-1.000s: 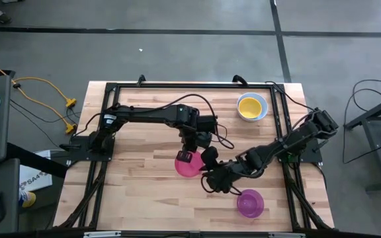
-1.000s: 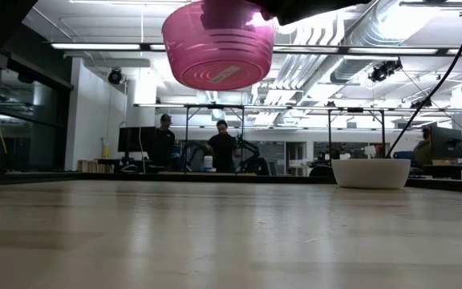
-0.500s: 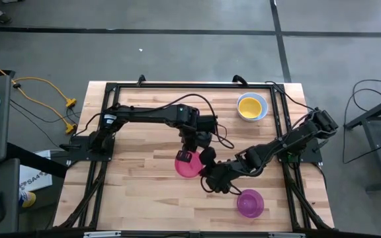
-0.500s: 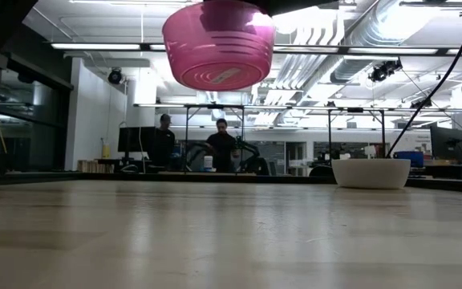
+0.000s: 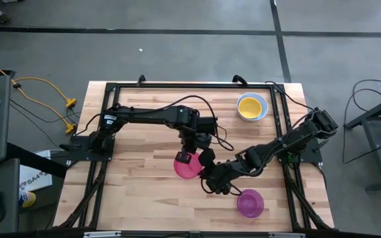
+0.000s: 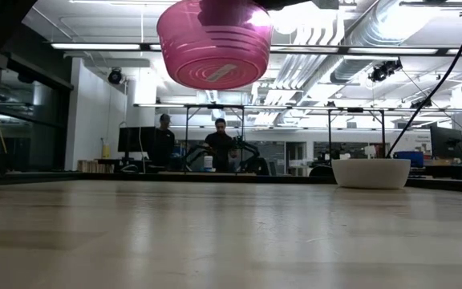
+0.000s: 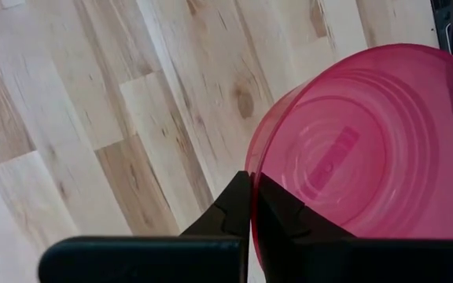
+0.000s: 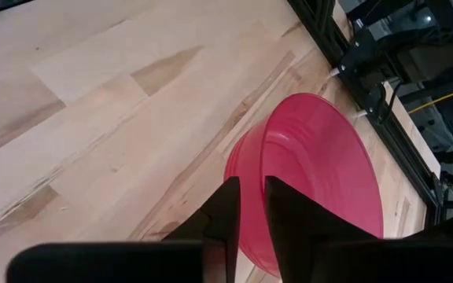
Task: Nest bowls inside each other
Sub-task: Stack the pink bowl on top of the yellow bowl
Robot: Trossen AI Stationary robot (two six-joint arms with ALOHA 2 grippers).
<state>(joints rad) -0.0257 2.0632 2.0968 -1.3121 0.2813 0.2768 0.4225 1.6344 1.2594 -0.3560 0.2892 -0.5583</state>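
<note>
A pinkish red bowl (image 5: pixel 187 166) hangs high above the table's middle, its mouth up and its bottom (image 6: pixel 215 48) toward the table. My left gripper (image 5: pixel 189 157) is shut on its far rim. My right gripper (image 5: pixel 207 173) is at the bowl's right side, with one finger outside the wall and one over the inside (image 8: pixel 251 208). A purple-magenta bowl (image 5: pixel 250 203) stands on the table near the front right. A yellow bowl (image 5: pixel 251 106) sits nested in a pale bowl at the far right. The pale bowl's white wall (image 6: pixel 370 172) shows in the low view. My left gripper pinches the bowl's rim (image 7: pixel 250 177) on its far side, one finger outside the wall and one inside. The fingers come steeply from above. The bowl hangs below them, clear of the table. My right gripper straddles the rim (image 8: pixel 246 161), but I cannot tell whether either finger touches it.
A black frame (image 5: pixel 190 84) runs along the table's far edge and down both sides past the arm bases. Bare wood lies under the held bowl and across the table's left half. People stand far off in the room beyond the table.
The pinkish red bowl has swung a little in my left gripper's hold and has turned slightly about. It stays high above the table. Both arms have kept their places.
</note>
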